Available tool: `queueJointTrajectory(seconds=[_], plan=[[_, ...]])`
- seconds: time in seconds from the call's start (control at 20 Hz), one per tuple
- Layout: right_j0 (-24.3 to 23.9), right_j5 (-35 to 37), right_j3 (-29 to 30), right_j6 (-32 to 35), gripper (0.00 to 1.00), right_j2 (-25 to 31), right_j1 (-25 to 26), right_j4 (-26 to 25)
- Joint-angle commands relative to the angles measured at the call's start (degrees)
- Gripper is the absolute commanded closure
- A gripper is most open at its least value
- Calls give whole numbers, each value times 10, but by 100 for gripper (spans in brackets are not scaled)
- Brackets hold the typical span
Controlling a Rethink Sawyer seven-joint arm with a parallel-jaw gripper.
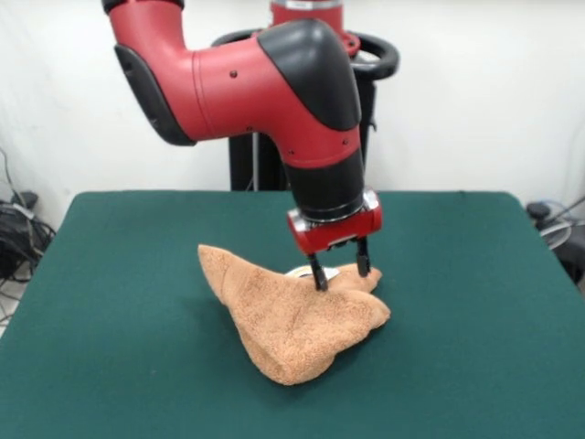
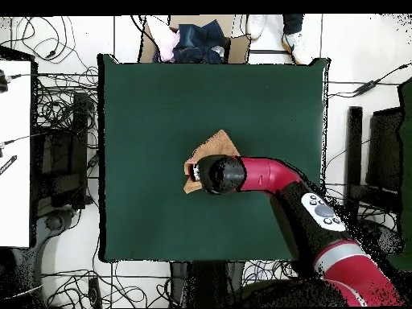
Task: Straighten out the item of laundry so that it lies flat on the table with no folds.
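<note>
The item of laundry (image 1: pixel 292 329), an orange-tan terry towel, lies crumpled in a rough triangular heap near the middle of the green table (image 1: pixel 119 274). A pale strip (image 1: pixel 302 271) shows at its far edge. My gripper (image 1: pixel 340 267) points straight down over the heap's far right corner. It is open, and its two black fingertips (image 1: pixel 317 274) are in the air above the cloth. From overhead, the towel (image 2: pixel 212 150) pokes out from under the arm's wrist (image 2: pixel 219 174), which hides the gripper.
Bare green table (image 2: pixel 161 96) surrounds the towel on all sides. A person's legs and shoes (image 2: pixel 273 36) show beyond the table's far edge in the overhead view. Cables (image 2: pixel 60 121) cover the floor around the table, and a white surface (image 2: pixel 14 153) stands at the left.
</note>
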Motion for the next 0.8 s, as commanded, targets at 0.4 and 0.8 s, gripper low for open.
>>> queueJointTrajectory(seconds=[0.4, 0.8], plan=[[4, -66, 25, 4, 0, 13, 54, -50], [17, -21, -39, -16, 0, 30, 78, -40]])
